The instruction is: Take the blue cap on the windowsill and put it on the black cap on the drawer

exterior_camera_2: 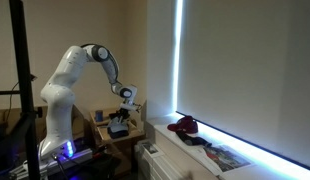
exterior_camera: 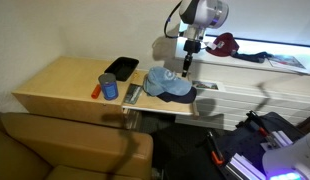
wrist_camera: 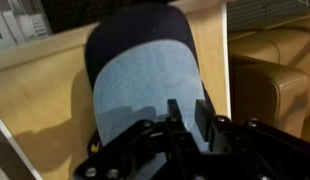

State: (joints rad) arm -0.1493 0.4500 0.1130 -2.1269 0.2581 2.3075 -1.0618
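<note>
Closest to the wrist camera, the gripper [wrist_camera: 187, 108] hangs over the blue cap [wrist_camera: 145, 90]. That cap lies on the black cap [wrist_camera: 135, 30] at the drawer [exterior_camera: 65, 80] top's edge nearest the windowsill [exterior_camera: 250, 62]. The fingers are partly open, fairly narrow. A maroon cap [exterior_camera: 225, 43] sits on the windowsill.

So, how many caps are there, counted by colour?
Blue cap: 1
Black cap: 1
Maroon cap: 1
Total: 3
</note>
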